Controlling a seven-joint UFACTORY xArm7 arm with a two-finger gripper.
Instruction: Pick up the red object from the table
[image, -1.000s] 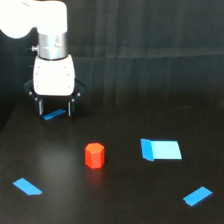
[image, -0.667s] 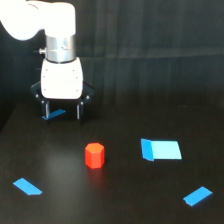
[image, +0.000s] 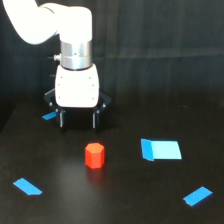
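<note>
Hovering behind the red object (image: 94, 155), the pincer (image: 77, 120) stands spread wide, holding nothing. Risk: a finger landing on the prism's top, tipping it across the surface (image: 120, 200).

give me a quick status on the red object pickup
Gripper open, empty, above table. Red object upright, untouched, toward the exterior view's right of gripper. Nothing between them.

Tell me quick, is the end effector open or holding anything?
End effector: open, empty, fingers apart above the table, behind the red object, not touching it.
</note>
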